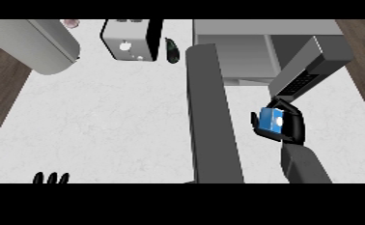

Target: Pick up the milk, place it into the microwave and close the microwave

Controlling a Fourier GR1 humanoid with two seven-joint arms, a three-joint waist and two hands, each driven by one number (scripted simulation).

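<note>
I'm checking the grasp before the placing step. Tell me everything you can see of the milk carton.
The milk carton is a small blue box with a white patch on its upper face. It sits tilted in the right hand, whose black fingers curl round it and hide its lower part. It is held above the counter, to the right of the microwave's open door, in front of the opening.

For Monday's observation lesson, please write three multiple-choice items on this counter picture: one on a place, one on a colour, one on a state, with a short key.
1. Where is the milk carton?
A. in the right hand
B. beside the toaster
C. inside the microwave

2. What colour is the carton's face?
A. red
B. blue
C. green

3. How does the microwave door stand?
A. shut
B. removed
C. open

Key: 1 A, black fingers curl round it in front of the microwave. 2 B, its face shows blue. 3 C, the door juts out toward the robot and the cavity shows.
</note>
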